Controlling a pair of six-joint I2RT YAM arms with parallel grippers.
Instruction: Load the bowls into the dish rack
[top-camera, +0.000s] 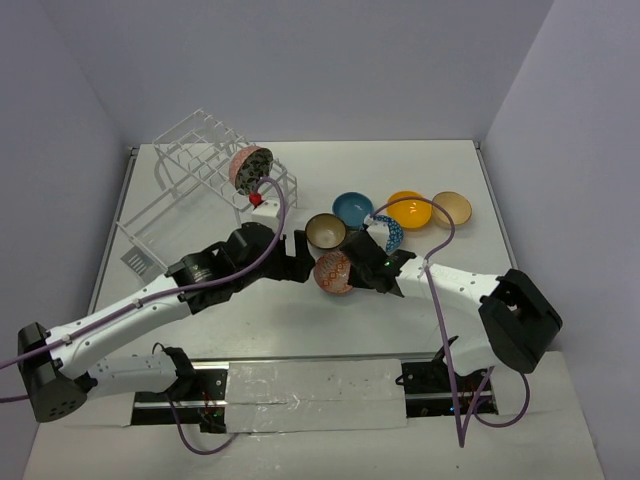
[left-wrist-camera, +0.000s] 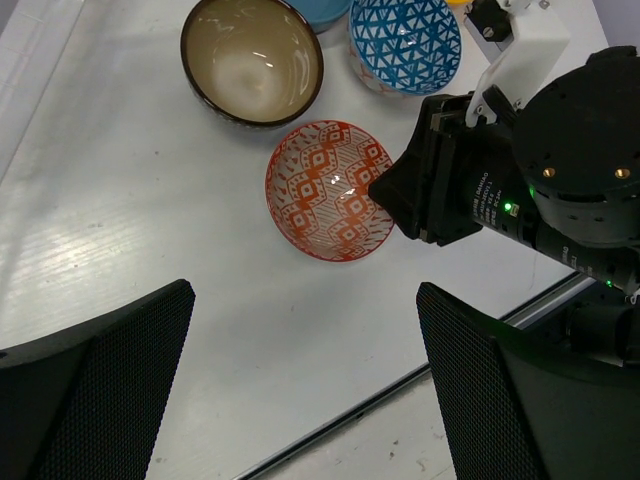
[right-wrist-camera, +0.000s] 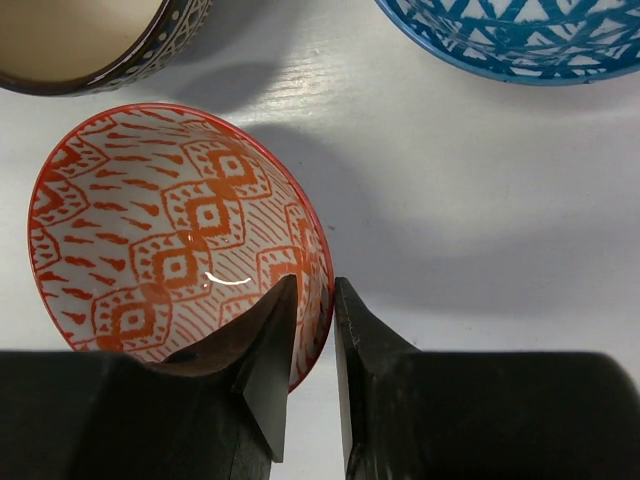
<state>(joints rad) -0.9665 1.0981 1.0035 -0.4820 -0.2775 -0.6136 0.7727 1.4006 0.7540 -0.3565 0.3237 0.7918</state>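
Rim grip is what I am working on: my right claw (right-wrist-camera: 315, 300) is closing on the wall of the salmon-and-white patterned ceramic bowl (right-wrist-camera: 170, 240), with one finger inside the lip and one outside. The bowl is sitting upright on the white surface (top-camera: 400, 170), just beside the dark brown bowl with the gold inside (left-wrist-camera: 252, 58) and near the blue triangle-patterned bowl (left-wrist-camera: 405, 40). I am judging the bite as shallow, so I am wanting the fingers seated deeper before lifting, then a slow, level rise so the bowl is not pivoting or knocking its brown neighbour. My left claw (left-wrist-camera: 305, 292) is hanging wide open and empty above the surface nearby. Only the overhead camera is showing me the white wire dish rack (top-camera: 200, 170) at the far left, with one patterned bowl (top-camera: 250, 165) standing on edge in it. Only the right wrist camera is showing the rim between the fingers.
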